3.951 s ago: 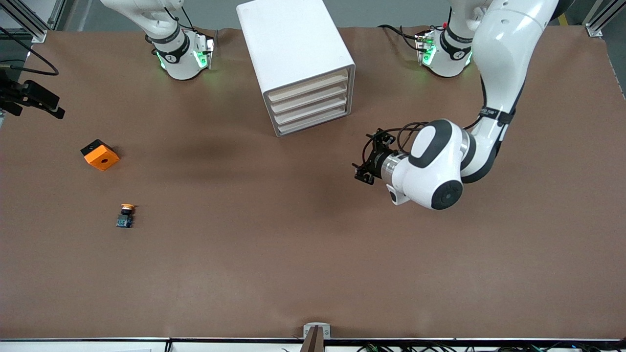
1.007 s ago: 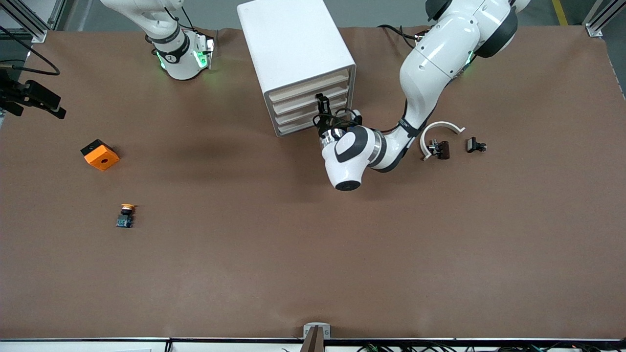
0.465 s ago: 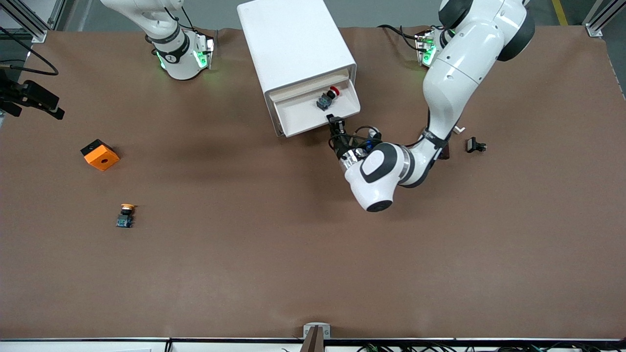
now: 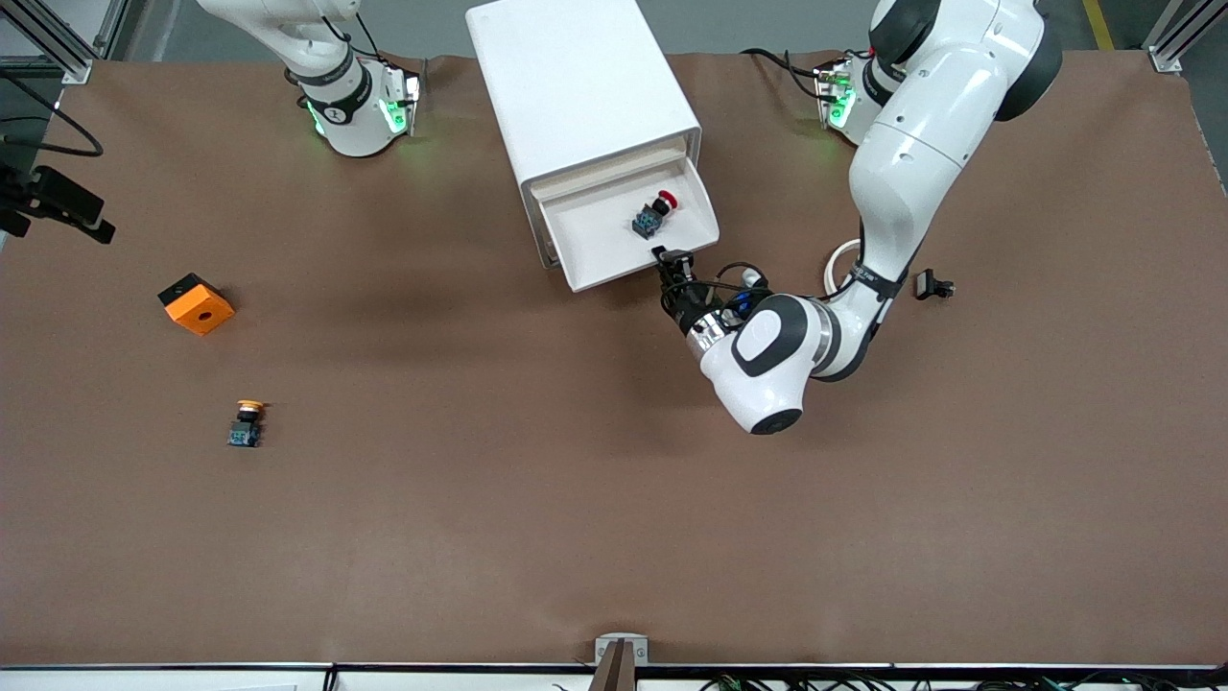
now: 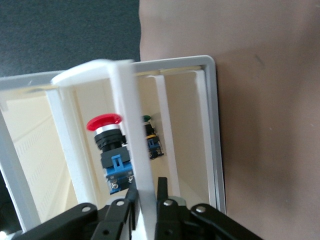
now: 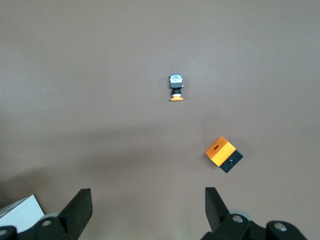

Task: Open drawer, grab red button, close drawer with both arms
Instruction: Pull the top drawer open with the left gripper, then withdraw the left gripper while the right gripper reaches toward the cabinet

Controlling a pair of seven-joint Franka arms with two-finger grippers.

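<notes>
The white cabinet has its top drawer pulled out toward the front camera. In the drawer lies the button, with a red cap, black middle and blue base, also seen close up as the button. My left gripper is at the drawer's front wall, and in the left wrist view that gripper is shut on the white wall, one finger on each side. My right gripper hangs open over bare table with nothing between its fingers.
An orange-capped button and an orange cube lie toward the right arm's end, both under the right wrist camera: orange-capped button, cube. A small black part and a white ring lie beside the left arm.
The left gripper has drawn the drawer farther out toward the front camera, and the button rode along inside it. The right gripper has moved slightly; the things on the table at its side look the same.
</notes>
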